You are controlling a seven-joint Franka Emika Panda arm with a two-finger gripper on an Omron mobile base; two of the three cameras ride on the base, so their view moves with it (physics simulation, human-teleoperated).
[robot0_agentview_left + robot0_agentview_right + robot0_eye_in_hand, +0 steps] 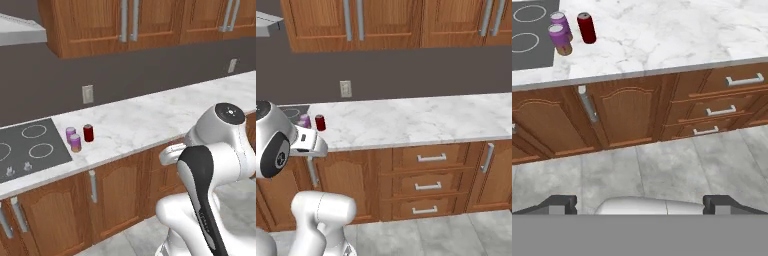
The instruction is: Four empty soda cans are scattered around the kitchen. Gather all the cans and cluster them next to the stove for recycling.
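Note:
Three soda cans stand close together on the white marble counter (150, 117), just right of the stove (30, 145). Two are purple (70, 133) (75, 143) and one is red (88, 133). The hand view looks down on them at its top left: the purple cans (561, 22) (559, 39), the red can (586, 27) and a corner of the stove (527, 35). My gripper (640, 204) hangs open over the floor in front of the base cabinets, well short of the counter, with nothing between its fingertips (559, 204). The right base view shows the red can (320, 122) and both purple cans (304, 121) past my arm.
Wooden base cabinets with handled doors and a stack of drawers (431, 185) run under the counter. Upper cabinets (125, 25) hang above, and a range hood (20, 30) is over the stove. A wall outlet (87, 94) sits behind the cans. Grey tile floor (662, 165) lies below.

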